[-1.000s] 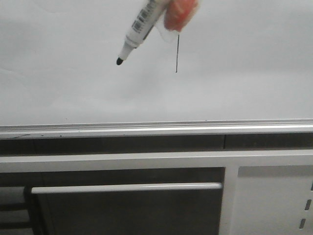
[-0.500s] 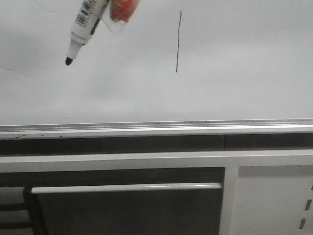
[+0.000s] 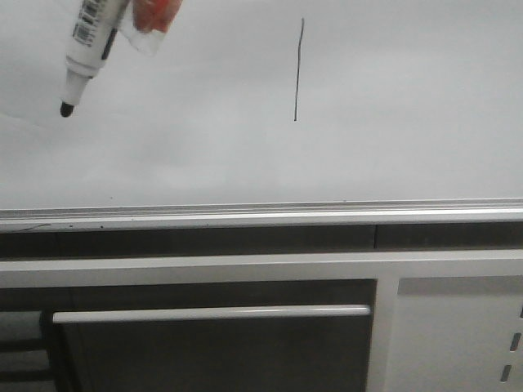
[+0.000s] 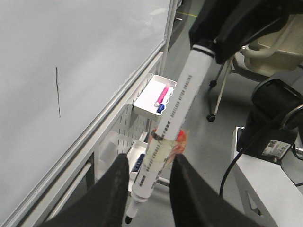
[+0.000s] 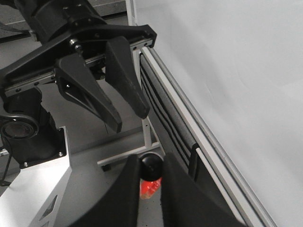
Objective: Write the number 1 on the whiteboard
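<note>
The number 1 [image 3: 297, 69] is a thin dark vertical stroke on the whiteboard [image 3: 409, 106]; it also shows in the left wrist view [image 4: 57, 92]. My right gripper [image 5: 150, 163] is shut on the black rear end of a white marker pen [image 3: 88, 45] wrapped in orange tape. The pen hangs at the board's upper left, tip down, well left of the stroke. In the left wrist view the right gripper [image 4: 222, 33] holds the pen [image 4: 165, 137] from above. My left gripper [image 4: 149, 163] is open, with its fingers apart on either side of the pen and gaps showing.
A silver rail [image 3: 261, 214] runs along the whiteboard's bottom edge. Below it stands a white metal frame with a horizontal bar [image 3: 212, 312]. A small white tray [image 4: 156, 97] with pink and blue pens hangs on the frame. Chairs and cables lie off to the side.
The marker pen has moved left across the board, away from the stroke. The whole stroke is now uncovered.
</note>
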Tool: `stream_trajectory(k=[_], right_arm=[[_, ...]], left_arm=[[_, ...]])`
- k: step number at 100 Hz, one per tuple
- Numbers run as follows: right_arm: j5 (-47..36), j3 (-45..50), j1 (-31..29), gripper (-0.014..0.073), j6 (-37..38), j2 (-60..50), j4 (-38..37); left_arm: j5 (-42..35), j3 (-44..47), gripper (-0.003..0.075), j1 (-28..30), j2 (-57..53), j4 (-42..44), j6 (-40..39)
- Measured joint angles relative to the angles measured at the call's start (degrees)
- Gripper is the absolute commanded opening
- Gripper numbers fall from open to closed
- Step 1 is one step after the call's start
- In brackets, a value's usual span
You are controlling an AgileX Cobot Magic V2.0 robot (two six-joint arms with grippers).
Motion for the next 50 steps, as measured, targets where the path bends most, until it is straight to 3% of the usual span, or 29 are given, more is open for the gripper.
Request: stream_trajectory(k=[11, 28, 50], right_arm=[[0.4, -0.6, 0.0, -0.0044, -0.9, 0.8, 0.1], [0.8, -1.0, 0.0, -0.0043, -2.2, 1.9, 1.0], [0.9, -1.5, 0.0, -0.0044, -3.4, 3.5, 2.5]], left_arm=[[0.6, 0.0, 0.0209, 0.0, 1.1, 0.7, 1.0], [0.8, 0.0, 0.0298, 0.0, 2.0, 0.9, 2.3], [0.8, 0.0, 0.0298, -0.5, 2.1, 1.1, 2.6]])
